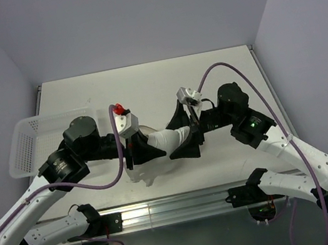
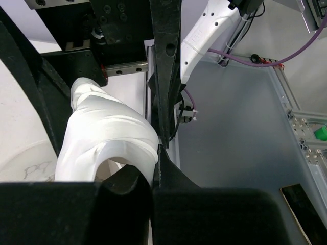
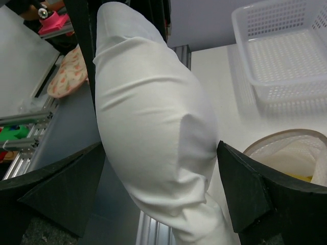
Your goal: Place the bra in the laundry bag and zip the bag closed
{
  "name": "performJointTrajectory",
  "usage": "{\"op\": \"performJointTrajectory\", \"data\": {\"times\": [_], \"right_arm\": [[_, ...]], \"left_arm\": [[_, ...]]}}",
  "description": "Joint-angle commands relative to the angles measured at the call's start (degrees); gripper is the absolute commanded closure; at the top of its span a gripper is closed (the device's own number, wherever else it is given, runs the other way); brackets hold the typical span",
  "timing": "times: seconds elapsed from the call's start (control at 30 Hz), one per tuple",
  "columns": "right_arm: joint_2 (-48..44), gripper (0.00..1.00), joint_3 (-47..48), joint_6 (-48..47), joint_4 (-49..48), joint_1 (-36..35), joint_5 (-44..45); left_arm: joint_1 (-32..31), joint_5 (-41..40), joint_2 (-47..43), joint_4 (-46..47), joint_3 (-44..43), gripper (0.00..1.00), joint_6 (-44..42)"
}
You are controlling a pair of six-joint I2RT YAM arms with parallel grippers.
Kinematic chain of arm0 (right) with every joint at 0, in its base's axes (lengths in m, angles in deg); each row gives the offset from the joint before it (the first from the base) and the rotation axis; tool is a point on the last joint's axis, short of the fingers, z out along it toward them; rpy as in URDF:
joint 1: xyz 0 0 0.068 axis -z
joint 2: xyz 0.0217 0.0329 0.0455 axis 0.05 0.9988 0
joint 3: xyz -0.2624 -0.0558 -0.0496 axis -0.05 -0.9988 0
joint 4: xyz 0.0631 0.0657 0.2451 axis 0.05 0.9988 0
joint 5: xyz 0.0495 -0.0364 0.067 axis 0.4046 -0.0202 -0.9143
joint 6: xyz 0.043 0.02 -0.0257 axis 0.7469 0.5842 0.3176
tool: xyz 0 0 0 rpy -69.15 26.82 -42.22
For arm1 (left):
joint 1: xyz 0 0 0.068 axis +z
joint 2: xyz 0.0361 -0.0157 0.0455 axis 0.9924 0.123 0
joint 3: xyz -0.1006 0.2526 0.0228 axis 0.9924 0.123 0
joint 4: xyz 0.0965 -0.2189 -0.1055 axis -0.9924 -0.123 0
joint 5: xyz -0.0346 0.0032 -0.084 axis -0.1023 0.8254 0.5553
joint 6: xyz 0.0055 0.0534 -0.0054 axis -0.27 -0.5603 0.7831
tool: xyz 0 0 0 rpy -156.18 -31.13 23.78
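Top external view puts both arms together over the middle of the table (image 1: 144, 81), with a white cloth (image 1: 168, 139) strung between them just above the laundry bag (image 1: 148, 168). Your left fingers (image 2: 204, 209) are closed on one end of that cloth. Your right fingers (image 3: 255, 194) stand wide apart, and the cloth bulges through the gap and brushes both.

The bra (image 3: 302, 177) is the white cloth, not the yellow sliver inside the bag's brownish rim. It is not in yet, with the bag still unzipped.

The cloth is your main risk. If you let it go here, it falls over the open mouth, hides the zipper, and may jam the slider. If you pull the arms apart while only the left side has a firm pinch, the cloth can slip out or swing down and drag across the light bag. That could tip the bag.

The fingers of the two arms are nearly touching, so a careless turn could knock them together. The bag also sits near the front edge of the table, where a nudge could push it off. The basket (image 1: 28, 143) stands well apart on the left.
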Motion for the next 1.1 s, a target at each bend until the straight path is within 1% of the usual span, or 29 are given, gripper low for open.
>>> {"op": "performJointTrajectory", "data": {"times": [0.0, 0.07, 0.1, 0.13, 0.17, 0.2, 0.23, 0.27, 0.3, 0.33, 0.37, 0.4, 0.43, 0.47, 0.5, 0.53, 0.57, 0.63, 0.67, 0.7, 0.73, 0.77, 0.8, 0.9, 0.93, 1.0, 1.03, 1.07], "right_arm": [[-1.66, 0.05, -0.82, 3.79, -6.66, -0.72, 0.87], [-2.36, 0.09, -1.78, 5.72, -8.16, -0.81, 1.57], [-2.71, 0.16, -2.13, 6.17, -9.30, -0.81, 3.92], [-3.58, 0.25, -2.75, 6.87, -9.83, -0.81, 4.99], [-3.94, 0.25, -2.84, 7.22, -10.27, -0.81, 5.96], [-4.12, 0.36, -2.75, 7.66, -10.54, -0.81, 7.80], [-4.29, 0.42, -2.67, 7.84, -10.45, -0.81, 8.68], [-4.38, 0.52, -2.49, 8.54, -10.45, -0.81, 9.65], [-4.29, 0.56, -2.40, 8.89, -10.19, -0.72, 11.05], [-4.21, 0.58, -2.14, 9.16, -9.93, -0.72, 13.85], [-4.03, 0.62, -2.05, 9.33, -9.66, -0.64, 14.57], [-3.77, 0.63, -1.88, 9.25, -9.05, -0.46, 14.93], [-3.68, 0.65, -1.70, 9.33, -8.87, -0.46, 15.80], [-3.68, 0.69, -1.70, 9.42, -8.78, -0.37, 16.33], [-3.76, 0.71, -1.70, 9.33, -8.78, -0.11, 16.77], [-3.77, 0.72, -1.70, 9.42, -8.78, -0.02, 17.56], [-3.68, 0.75, -1.52, 9.60, -8.78, 0.07, 18.27], [-3.68, 0.81, -1.26, 9.69, -8.87, 0.33, 19.50], [-3.59, 0.85, -1.00, 9.95, -8.87, 0.42, 21.07], [-3.33, 0.86, -0.65, 10.12, -8.87, 0.51, 21.87], [-3.24, 0.88, -0.03, 10.65, -8.95, 0.77, 22.57], [-3.15, 0.91, 0.41, 10.74, -8.96, 0.86, 24.23], [-3.06, 0.92, 0.76, 10.91, -9.04, 0.95, 25.21], [-3.32, 1.00, 1.20, 10.92, -9.92, 1.21, 28.55], [-3.41, 1.00, 1.03, 10.83, -10.36, 1.38, 29.34], [-3.68, 1.00, 1.03, 10.74, -11.15, 1.65, 31.27], [-3.50, 1.00, 0.94, 10.31, -11.15, 1.91, 31.54], [-3.33, 1.00, 0.94, 10.04, -11.15, 2.09, 31.37]], "left_arm": [[-0.16, -1.79, -1.79, 3.53, 0.87, 1.00, -1.75], [-0.16, -2.67, -1.79, 3.71, 1.05, 0.99, -1.84], [-0.16, -3.20, -1.79, 3.45, 1.22, 0.99, -1.58], [-0.24, -4.07, -1.88, 3.36, 1.66, 0.96, -1.49], [-0.24, -4.69, -1.97, 3.35, 1.66, 0.93, -1.49], [-0.24, -5.57, -2.14, 3.35, 2.10, 0.89, -0.97], [-0.24, -6.62, -2.41, 3.79, 2.54, 0.87, -0.61], [-0.24, -8.54, -3.37, 4.23, 3.67, 0.81, -0.09], [-0.24, -9.26, -3.90, 4.67, 4.29, 0.76, 0.27], [-0.24, -10.40, -4.42, 5.11, 4.73, 0.64, 0.71], [-0.24, -12.93, -5.56, 5.29, 5.70, 0.57, 1.49], [-0.24, -14.09, -6.18, 5.20, 6.23, 0.51, 1.76], [-0.24, -15.49, -6.88, 5.29, 6.67, 0.42, 2.20], [-0.24, -16.99, -8.72, 5.64, 7.98, 0.38, 3.51], [-0.24, -19.96, -9.87, 6.16, 8.95, 0.34, 4.13], [-0.24, -21.47, -11.10, 6.86, 9.91, 0.27, 4.92], [-0.24, -22.88, -13.98, 8.26, 12.19, 0.24, 6.41], [-0.24, -27.53, -16.81, 9.07, 14.05, 0.19, 7.65], [-0.16, -29.46, -18.91, 9.24, 15.27, 0.18, 9.13], [-0.16, -34.18, -19.80, 8.98, 15.81, 0.18, 9.93], [-0.24, -36.58, -20.51, 8.63, 16.16, 0.19, 10.90], [-0.24, -38.78, -21.47, 8.19, 16.69, 0.21, 12.91], [-0.16, -44.02, -21.74, 7.06, 16.95, 0.24, 14.14], [-0.16, -52.22, -21.40, 3.54, 17.92, 0.34, 19.77], [-0.16, -56.42, -20.70, 2.66, 18.27, 0.39, 21.17], [-0.16, -60.05, -19.90, 0.38, 19.15, 0.44, 25.13], [-0.16, -62.68, -18.77, -0.07, 19.76, 0.48, 27.49], [-0.16, -63.49, -18.32, -0.42, 20.12, 0.50, 28.56]]}}
